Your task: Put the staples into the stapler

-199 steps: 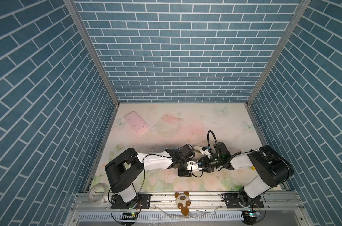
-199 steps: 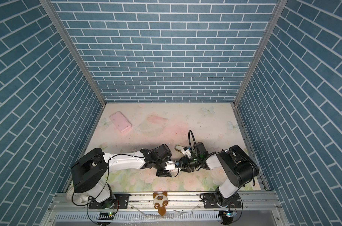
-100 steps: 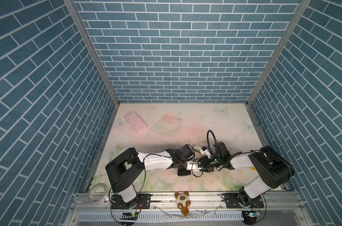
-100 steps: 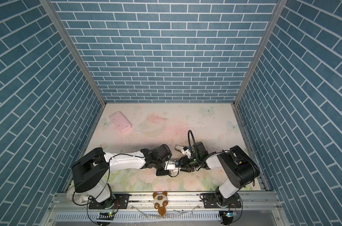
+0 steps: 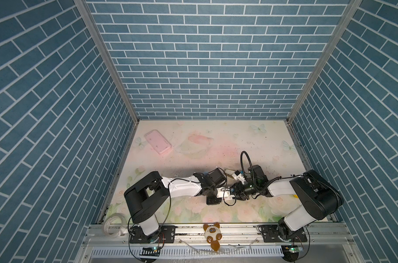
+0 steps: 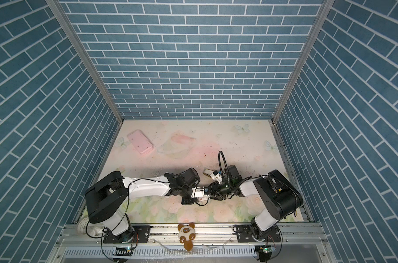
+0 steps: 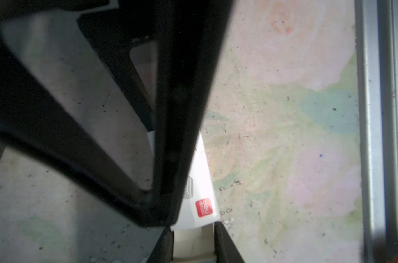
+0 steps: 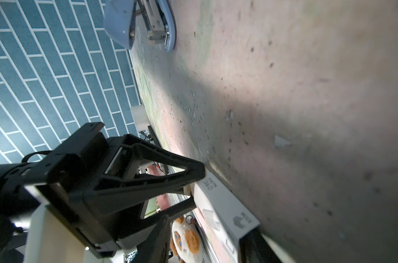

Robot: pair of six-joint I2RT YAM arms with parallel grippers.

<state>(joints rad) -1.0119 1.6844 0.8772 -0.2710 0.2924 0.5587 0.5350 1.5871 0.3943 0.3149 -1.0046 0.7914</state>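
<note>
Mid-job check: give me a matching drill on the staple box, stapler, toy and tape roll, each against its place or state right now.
Things:
A. staple box
B. stapler
C. toy
D. tape roll

Places or states:
1. on the rail, front centre
2. lid swung open
3. on the mat, front centre
4. front left corner

Pairs: A-3, B-2, C-1, D-4
</note>
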